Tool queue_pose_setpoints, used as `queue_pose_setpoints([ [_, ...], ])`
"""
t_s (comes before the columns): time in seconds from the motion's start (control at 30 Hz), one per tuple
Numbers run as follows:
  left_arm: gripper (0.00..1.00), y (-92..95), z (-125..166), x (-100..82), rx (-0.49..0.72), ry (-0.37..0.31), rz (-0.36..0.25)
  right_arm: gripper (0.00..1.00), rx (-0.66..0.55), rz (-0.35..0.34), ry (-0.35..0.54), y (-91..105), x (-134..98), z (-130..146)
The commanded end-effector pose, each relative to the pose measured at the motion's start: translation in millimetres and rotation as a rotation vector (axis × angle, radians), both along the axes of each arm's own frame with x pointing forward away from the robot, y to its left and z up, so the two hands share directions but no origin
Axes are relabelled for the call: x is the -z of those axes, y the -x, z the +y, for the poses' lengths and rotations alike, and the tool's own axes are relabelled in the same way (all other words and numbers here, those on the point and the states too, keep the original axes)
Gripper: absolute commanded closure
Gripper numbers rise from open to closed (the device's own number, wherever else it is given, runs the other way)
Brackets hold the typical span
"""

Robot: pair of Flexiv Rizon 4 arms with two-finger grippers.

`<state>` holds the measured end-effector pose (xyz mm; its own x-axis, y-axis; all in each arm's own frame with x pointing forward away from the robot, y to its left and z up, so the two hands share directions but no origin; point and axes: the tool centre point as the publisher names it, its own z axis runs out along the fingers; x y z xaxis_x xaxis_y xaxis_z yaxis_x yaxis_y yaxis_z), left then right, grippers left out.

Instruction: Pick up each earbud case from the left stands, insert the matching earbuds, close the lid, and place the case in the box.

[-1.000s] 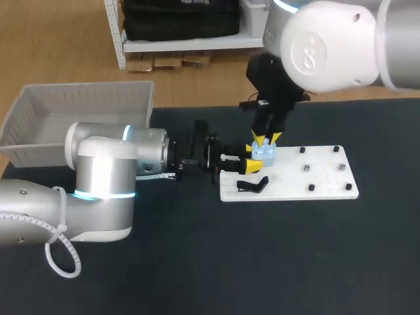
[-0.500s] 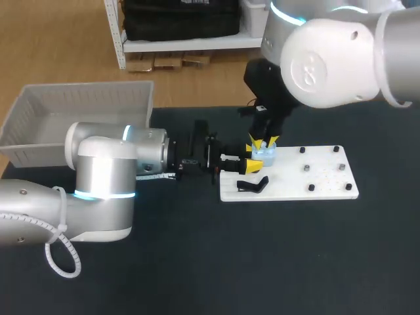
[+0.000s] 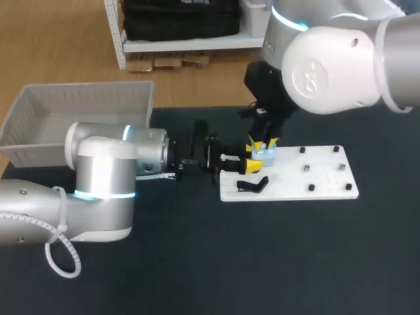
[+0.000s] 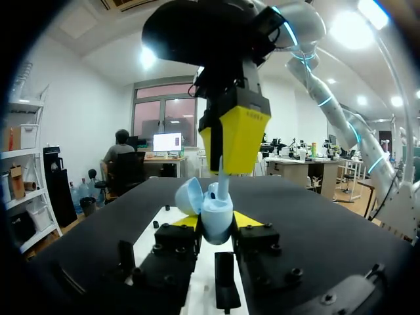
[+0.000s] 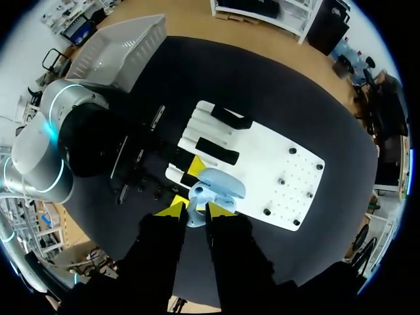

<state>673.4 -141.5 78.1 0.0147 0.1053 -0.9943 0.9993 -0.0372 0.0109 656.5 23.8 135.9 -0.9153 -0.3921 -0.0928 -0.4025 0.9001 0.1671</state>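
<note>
While snug around the case [image 4: 214,211], left pincer [image 4: 216,222]; right pincer [image 5: 196,211] narrow around earbud [image 4: 223,186].

Robotics lab: twin arms [image 3: 105,177], black table [image 3: 275,262]

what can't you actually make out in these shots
- Inside of the open earbud case: the left wrist view sees it side-on, its own wall hiding the sockets; the right wrist view has the right jaws over it.
- How deep the earbud sits: too small in the head view, behind the jaws.
- Near corner of the box: head view, left arm covers it.
</note>
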Motion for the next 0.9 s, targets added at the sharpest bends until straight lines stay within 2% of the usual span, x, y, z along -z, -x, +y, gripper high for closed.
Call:
queue_pose_setpoints([
  [0.03,1.0,-1.0,-0.2,0.6,0.002,0.001,0.0,1.0,0.001,-0.003,-0.003,-0.5,2.2,-0.9],
  [0.9,1.0,-1.0,-0.2,0.6,0.002,0.001,0.0,1.0,0.009,0.0,0.0,-9.4,9.7,-2.9],
])
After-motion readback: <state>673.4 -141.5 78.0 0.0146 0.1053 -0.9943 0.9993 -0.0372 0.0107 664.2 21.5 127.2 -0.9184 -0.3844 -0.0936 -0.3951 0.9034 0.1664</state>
